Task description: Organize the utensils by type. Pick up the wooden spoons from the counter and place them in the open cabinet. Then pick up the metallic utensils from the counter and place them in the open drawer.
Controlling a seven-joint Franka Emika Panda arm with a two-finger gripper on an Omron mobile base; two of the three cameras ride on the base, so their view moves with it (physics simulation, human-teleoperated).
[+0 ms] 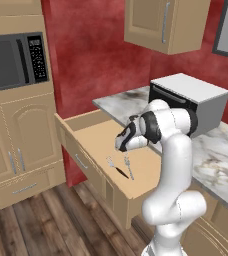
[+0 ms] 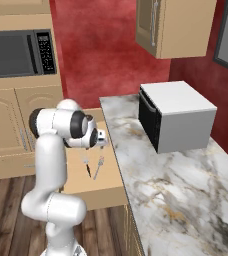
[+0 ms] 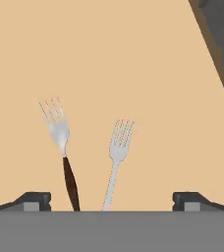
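Two slim forks are lying flat in the wide, shallow tan wooden drawer point(image 3: 133, 59): an all-silver fork point(image 3: 118, 157) and a dark-handled fork point(image 3: 61, 142) at its nine o'clock, apart. Smooth bare boards are stretching toward twelve o'clock. Overhead, the dark two-finger gripper point(image 3: 112, 199) is hanging spread wide, holding nothing.

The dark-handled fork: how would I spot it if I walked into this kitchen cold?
Find the open drawer pulled out below the marble counter, left of the white oven box. On its flat bottom two forks lie side by side under the robot's open gripper. Yours is the dark-handled fork with a brown handle; its neighbour, the all-silver fork, is metal throughout.
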